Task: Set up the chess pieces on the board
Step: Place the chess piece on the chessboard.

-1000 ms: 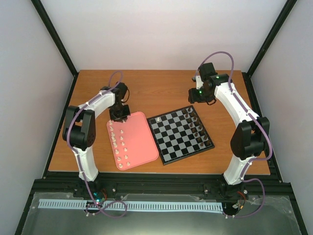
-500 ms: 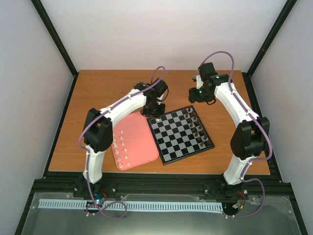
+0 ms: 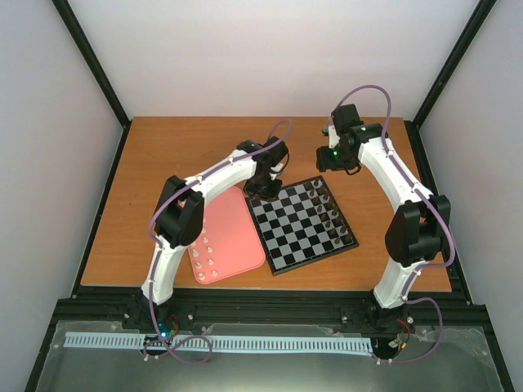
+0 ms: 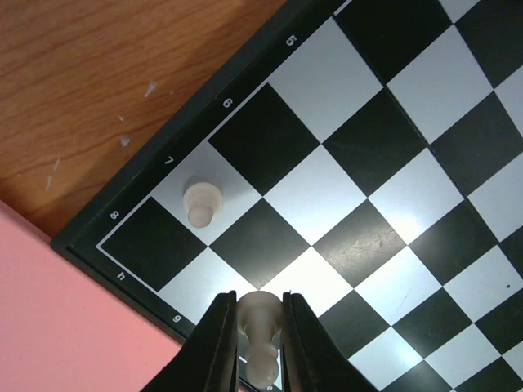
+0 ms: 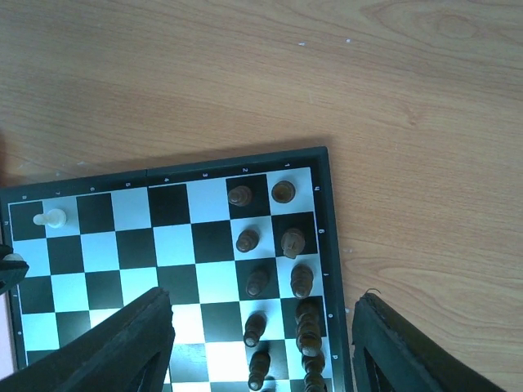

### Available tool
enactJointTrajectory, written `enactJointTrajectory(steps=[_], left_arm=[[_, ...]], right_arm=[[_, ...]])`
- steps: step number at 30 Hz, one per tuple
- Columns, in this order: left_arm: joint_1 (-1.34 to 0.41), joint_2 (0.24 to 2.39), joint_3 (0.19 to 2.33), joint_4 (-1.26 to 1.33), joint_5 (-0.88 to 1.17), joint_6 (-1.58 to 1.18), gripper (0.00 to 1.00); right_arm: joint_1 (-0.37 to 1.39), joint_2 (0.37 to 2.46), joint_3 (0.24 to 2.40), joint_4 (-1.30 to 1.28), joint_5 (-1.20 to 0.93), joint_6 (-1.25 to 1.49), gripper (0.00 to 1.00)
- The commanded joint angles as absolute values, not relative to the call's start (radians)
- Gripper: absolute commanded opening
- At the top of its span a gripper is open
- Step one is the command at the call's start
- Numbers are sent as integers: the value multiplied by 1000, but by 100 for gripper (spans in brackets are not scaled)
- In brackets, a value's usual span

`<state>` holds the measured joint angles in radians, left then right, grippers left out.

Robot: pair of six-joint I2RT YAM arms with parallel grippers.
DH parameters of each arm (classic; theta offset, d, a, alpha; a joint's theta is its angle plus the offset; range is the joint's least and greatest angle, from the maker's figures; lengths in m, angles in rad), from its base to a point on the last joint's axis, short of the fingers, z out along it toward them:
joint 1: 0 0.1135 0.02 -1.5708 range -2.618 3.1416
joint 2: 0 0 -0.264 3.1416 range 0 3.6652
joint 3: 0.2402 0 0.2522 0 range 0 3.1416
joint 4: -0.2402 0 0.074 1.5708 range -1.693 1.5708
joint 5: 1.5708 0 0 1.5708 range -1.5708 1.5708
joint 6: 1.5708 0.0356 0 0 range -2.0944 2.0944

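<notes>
Your left hand (image 4: 260, 347) is pinched narrow on a cream pawn (image 4: 258, 314), over the board (image 4: 384, 155) at its corner beside the pink tray (image 4: 49, 327). A second pawn (image 4: 202, 202) stands on a white square nearby. A second ago this hand hung over the tray. Your right hand (image 5: 263, 343) gapes wide above the dark pieces (image 5: 270, 245).

The board (image 4: 359, 237) looks glossy and faintly scuffed (its pale squares silvery), the table (image 4: 122, 73) matt wood grain, the tray (image 4: 57, 327) smooth plastic.
</notes>
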<state>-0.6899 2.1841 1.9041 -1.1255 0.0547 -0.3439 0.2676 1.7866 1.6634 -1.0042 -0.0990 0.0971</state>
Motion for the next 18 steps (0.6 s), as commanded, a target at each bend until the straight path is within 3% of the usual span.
enactJointTrajectory(steps=[1,18], left_arm=[[-701,2191,1950,-1134,52,-258,1],[-715,2210,1885,-1091,99,-210,1]], right_arm=[[256,1784,1690,-996,-83,87,60],[255,1808,1694,-992,-83,94,60]])
